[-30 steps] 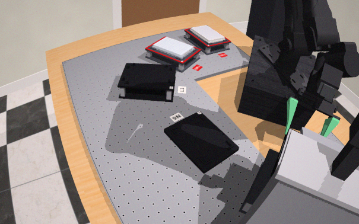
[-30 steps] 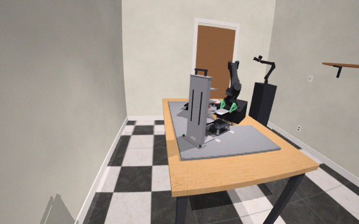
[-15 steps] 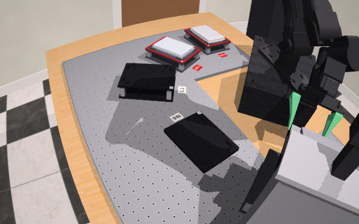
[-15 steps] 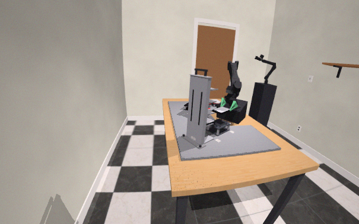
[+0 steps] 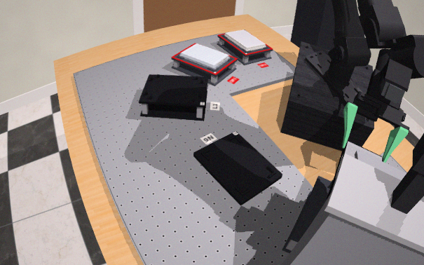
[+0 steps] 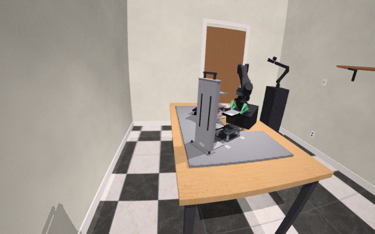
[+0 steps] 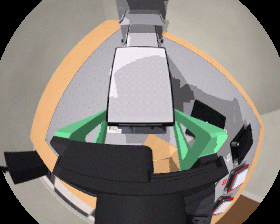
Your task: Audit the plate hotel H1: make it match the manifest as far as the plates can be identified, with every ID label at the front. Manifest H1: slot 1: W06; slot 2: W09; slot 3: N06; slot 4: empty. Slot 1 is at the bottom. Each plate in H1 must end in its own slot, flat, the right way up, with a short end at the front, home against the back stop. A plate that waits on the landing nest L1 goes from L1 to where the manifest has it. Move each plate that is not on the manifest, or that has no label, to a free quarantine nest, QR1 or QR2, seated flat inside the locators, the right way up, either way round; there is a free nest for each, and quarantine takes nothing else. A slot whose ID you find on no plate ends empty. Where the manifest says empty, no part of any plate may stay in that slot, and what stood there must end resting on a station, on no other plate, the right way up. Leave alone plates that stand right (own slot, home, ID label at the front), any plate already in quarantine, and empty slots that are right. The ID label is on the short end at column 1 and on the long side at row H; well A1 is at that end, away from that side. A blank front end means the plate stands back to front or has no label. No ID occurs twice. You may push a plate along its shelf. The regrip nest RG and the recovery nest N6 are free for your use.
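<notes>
My gripper (image 5: 364,152) has green fingers set wide apart, closed on the near end of a white plate (image 5: 361,182). I hold the plate level in the air in front of the plate hotel H1 (image 6: 207,114). No label on the plate is readable in any view. In the exterior view the gripper (image 6: 238,111) and the plate (image 6: 231,113) are at about the hotel's mid-height.
Two red-framed quarantine nests each carry a white plate (image 5: 204,57) (image 5: 245,41). The black landing nest L1 (image 5: 174,92) and the flat black nest N6 (image 5: 237,166) are bare. The arm's black base block (image 5: 312,105) stands close behind my gripper.
</notes>
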Available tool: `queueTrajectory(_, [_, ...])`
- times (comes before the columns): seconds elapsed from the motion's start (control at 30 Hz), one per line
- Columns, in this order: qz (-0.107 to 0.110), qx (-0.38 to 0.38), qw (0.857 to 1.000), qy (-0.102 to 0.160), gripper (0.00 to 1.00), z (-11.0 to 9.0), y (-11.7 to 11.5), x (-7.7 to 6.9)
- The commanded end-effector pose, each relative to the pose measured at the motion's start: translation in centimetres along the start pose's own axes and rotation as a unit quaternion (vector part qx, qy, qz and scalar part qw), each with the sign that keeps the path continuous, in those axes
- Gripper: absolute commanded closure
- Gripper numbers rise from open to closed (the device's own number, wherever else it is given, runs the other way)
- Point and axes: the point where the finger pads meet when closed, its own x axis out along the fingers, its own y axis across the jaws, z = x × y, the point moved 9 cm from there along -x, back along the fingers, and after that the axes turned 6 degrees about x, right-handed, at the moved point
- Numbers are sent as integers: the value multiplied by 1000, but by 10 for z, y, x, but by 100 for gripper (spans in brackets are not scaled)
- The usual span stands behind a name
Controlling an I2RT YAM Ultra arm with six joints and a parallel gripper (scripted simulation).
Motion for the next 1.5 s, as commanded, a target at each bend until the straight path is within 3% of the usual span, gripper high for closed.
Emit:
queueTrajectory(0.0, [3, 11, 1000, -19, 14, 15, 4, -9])
queueTrajectory(1.03, [3, 11, 1000, -18, 14, 35, 5, -32])
queueTrajectory(1.4, [6, 14, 1000, -23, 14, 36, 6, -31])
queueTrajectory(1.47, [-4, 3, 1000, -8, 14, 27, 3, -25])
